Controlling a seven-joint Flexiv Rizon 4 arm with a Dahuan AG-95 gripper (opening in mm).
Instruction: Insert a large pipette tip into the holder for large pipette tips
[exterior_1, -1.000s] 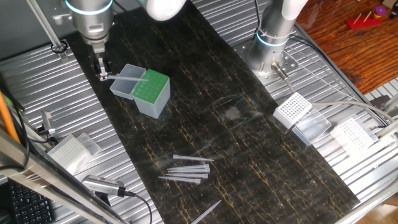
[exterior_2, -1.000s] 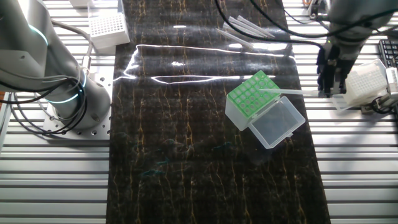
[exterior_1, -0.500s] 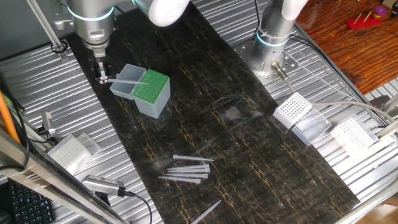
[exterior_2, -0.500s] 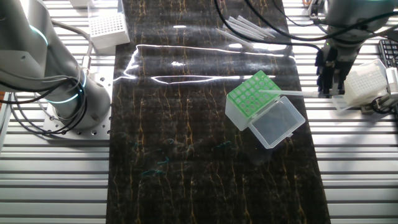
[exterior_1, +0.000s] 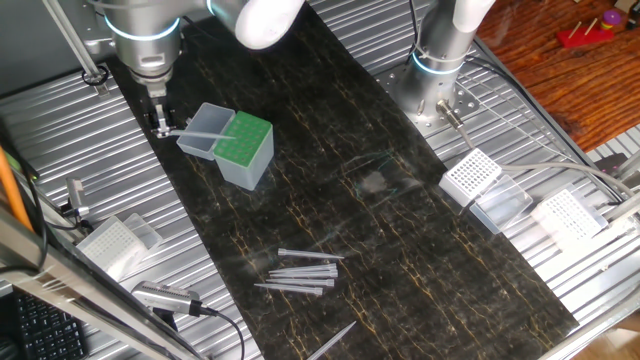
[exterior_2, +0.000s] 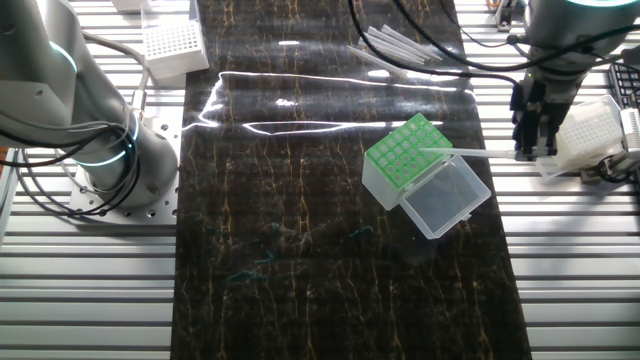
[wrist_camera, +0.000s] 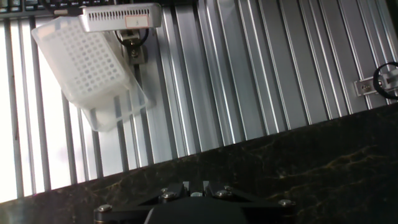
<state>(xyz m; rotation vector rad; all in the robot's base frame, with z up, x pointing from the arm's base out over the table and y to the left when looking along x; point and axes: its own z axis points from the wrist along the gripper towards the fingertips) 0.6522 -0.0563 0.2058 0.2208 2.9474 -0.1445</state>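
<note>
The claw (exterior_2: 531, 150) hangs above the edge of the dark worktop (exterior_2: 300, 250), closed on the thick end of the large pipette tip (exterior_2: 455, 153), which it holds level. The tip's narrow end reaches out over the green top of the holder for large pipette tips (exterior_2: 400, 157), above the perforated face and not in any hole. In the one fixed view the same tip (exterior_1: 200, 129) runs from the claw (exterior_1: 162, 124) across the open clear lid (exterior_1: 200, 130) toward the green top of the holder (exterior_1: 245, 150). The holder stands on the worktop with its lid swung flat beside it. A loose bunch of spare tips (exterior_1: 300, 272) lies on the worktop well apart from the holder. White-grid racks (exterior_1: 470, 177) sit on the ribbed metal surround. The hand view shows another white rack (wrist_camera: 90, 68) on the metal slats, but not the fingertips.
</note>
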